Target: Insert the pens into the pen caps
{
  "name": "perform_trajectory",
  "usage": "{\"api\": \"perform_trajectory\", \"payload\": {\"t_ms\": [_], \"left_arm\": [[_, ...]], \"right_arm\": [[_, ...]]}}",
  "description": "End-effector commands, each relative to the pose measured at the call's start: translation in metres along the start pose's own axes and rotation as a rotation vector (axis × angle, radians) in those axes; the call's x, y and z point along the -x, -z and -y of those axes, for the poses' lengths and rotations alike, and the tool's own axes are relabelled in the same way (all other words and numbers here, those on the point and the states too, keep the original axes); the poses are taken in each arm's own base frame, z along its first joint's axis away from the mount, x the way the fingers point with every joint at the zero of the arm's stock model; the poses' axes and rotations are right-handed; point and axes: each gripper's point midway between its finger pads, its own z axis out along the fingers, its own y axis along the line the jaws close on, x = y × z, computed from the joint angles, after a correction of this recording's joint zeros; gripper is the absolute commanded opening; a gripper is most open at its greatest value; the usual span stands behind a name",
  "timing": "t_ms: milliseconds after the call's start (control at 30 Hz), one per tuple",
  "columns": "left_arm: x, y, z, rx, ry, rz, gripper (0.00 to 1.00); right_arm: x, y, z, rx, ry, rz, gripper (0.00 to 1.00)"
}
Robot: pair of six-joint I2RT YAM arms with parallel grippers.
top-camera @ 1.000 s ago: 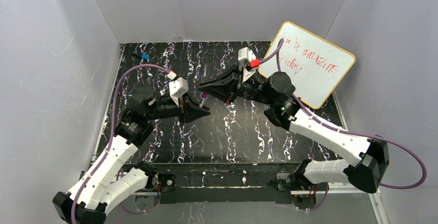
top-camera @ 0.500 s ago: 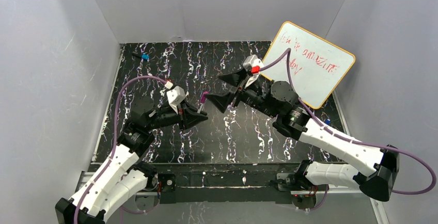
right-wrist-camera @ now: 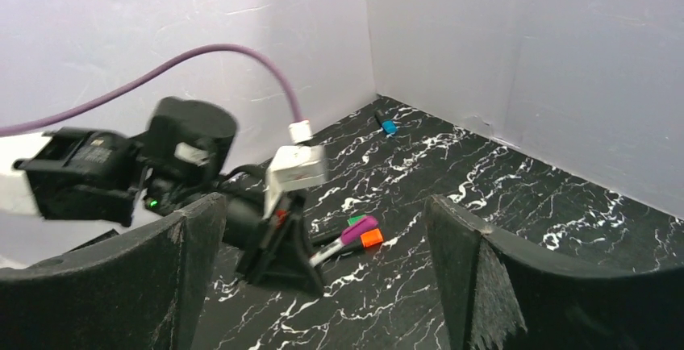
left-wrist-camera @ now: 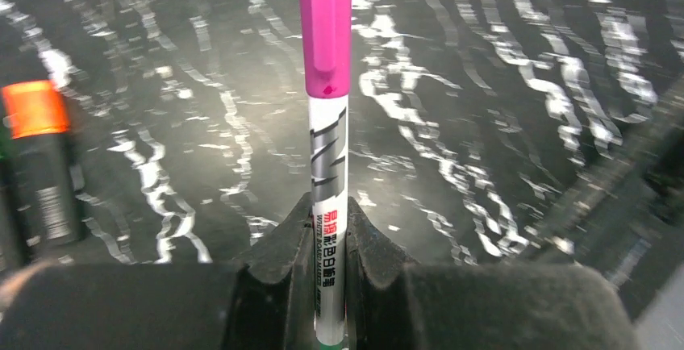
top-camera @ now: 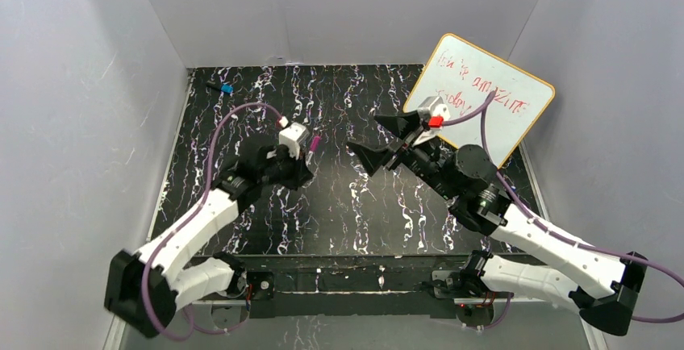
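My left gripper [left-wrist-camera: 329,214] is shut on the thin white pen [left-wrist-camera: 328,237]. The pen points away from the jaws, and the purple pen cap [left-wrist-camera: 325,27] sits on its far end. From above, that left gripper [top-camera: 302,161] is left of the table's middle, with the purple cap [top-camera: 314,144] sticking out to the upper right. On the table beside it lies a black pen with the orange cap [left-wrist-camera: 34,108] on it. The green cap [right-wrist-camera: 356,220] shows just behind the purple cap [right-wrist-camera: 360,227] and the orange cap [right-wrist-camera: 372,238]. My right gripper [top-camera: 379,140] is open and empty, a short way right of the pen.
A whiteboard [top-camera: 484,100] with red writing leans at the back right, behind the right arm. A small blue-tipped object [top-camera: 224,89] lies in the far left corner. White walls enclose the black marbled table [top-camera: 355,213] on three sides.
My right gripper was shut at the purple cap, then opened and drew back to the right. The left gripper kept its hold on the pen and turned it a good way.
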Motion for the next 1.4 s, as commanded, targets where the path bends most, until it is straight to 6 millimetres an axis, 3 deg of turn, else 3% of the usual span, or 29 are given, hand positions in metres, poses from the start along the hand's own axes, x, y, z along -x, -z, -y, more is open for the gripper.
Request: {"api": "perform_trajectory", "payload": {"t_ms": [0,100,233,400,533,700,1033,1367], "left_arm": [[0.014,-0.005,-0.068,0.368,-0.009,-0.131,0.00],[0.015,-0.012,-0.097,0.518,-0.008,-0.216,0.00],[0.012,-0.035,-0.110,0.554,0.008,-0.246,0.00],[-0.010,-0.045,-0.138,0.686,0.008,-0.341,0.00],[-0.022,-0.052,-0.140,0.694,0.040,-0.372,0.00],[-0.033,-0.060,-0.146,0.708,0.049,-0.398,0.07],[-0.043,-0.064,-0.160,0.760,0.042,-0.450,0.15],[-0.049,-0.062,-0.168,0.778,0.076,-0.461,0.30]], "right_arm": [[0.015,0.015,0.008,-0.036,0.014,0.070,0.99],[0.012,0.028,0.008,-0.034,-0.002,0.068,0.99],[0.007,0.046,0.009,-0.031,-0.013,0.056,0.99],[0.008,0.069,0.015,-0.055,-0.017,0.061,0.99],[0.008,0.083,0.020,-0.082,-0.017,0.061,0.99],[0.004,0.092,0.023,-0.096,-0.027,0.056,0.99],[0.001,0.092,0.023,-0.094,-0.024,0.045,0.99],[-0.005,0.090,0.024,-0.100,-0.019,0.026,0.99]]}}
